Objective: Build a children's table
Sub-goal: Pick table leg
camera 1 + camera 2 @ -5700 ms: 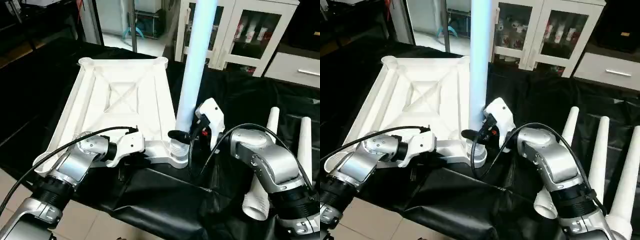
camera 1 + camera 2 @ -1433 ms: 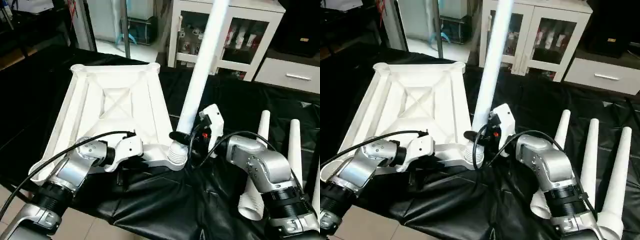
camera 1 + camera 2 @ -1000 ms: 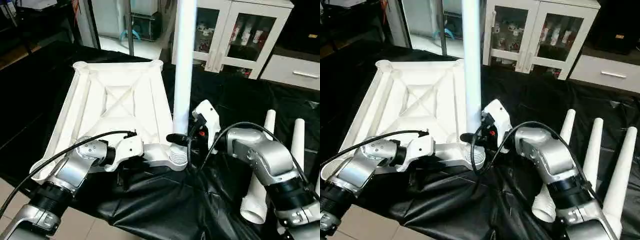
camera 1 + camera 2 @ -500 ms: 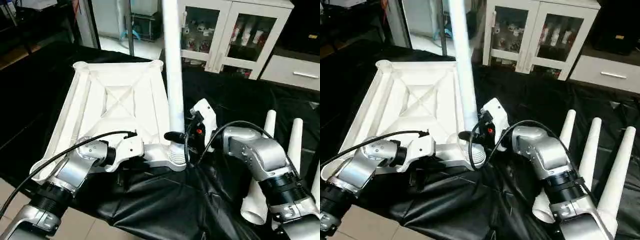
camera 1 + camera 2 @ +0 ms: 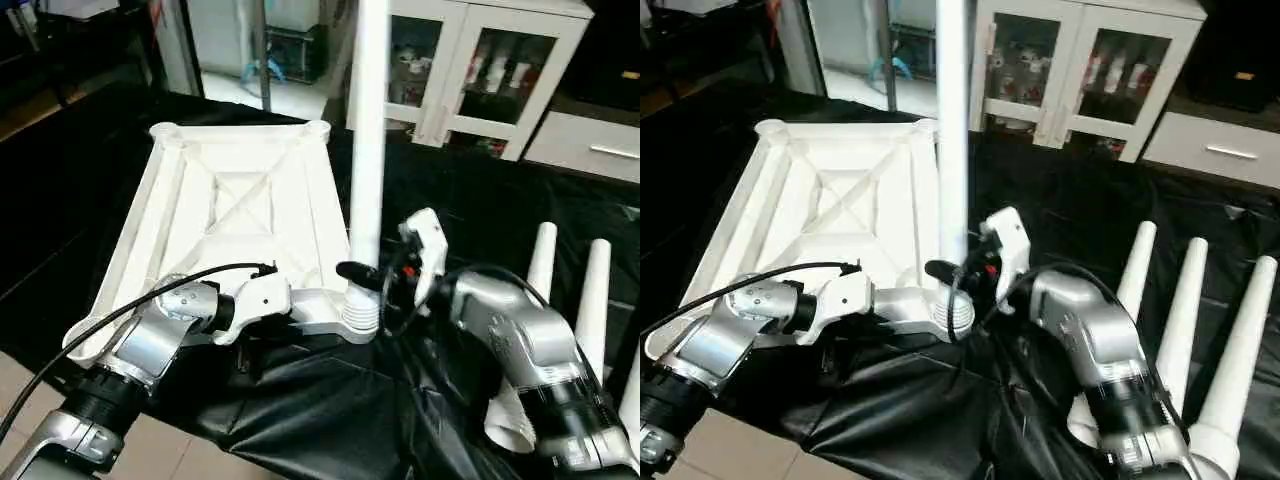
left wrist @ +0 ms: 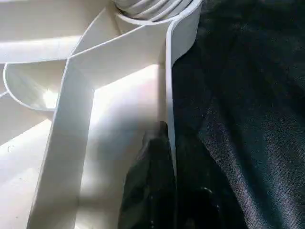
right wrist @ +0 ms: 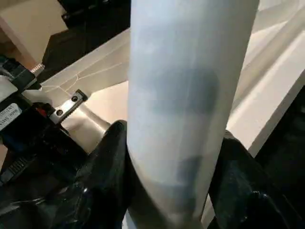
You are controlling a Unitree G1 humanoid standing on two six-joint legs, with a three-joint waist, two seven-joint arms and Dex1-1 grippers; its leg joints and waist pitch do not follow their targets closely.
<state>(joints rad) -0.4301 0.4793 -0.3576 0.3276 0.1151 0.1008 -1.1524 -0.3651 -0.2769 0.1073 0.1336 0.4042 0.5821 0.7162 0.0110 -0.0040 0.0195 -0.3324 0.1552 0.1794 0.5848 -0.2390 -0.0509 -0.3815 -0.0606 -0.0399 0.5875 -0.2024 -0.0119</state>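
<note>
White ribbed tabletop [image 5: 240, 205] lies underside up on black cloth-covered work table [image 5: 470, 200], left of centre. One smooth tapered leg [image 5: 367, 130] stands upright in its near-right corner socket [image 5: 360, 312]; right gripper [image 5: 372, 277] clasps the leg just above the socket's ridged collar. Left gripper [image 6: 159, 157] is pinched closed on the tabletop's thin near rim. Three spare legs [image 5: 1185, 320] lie on the right.
</note>
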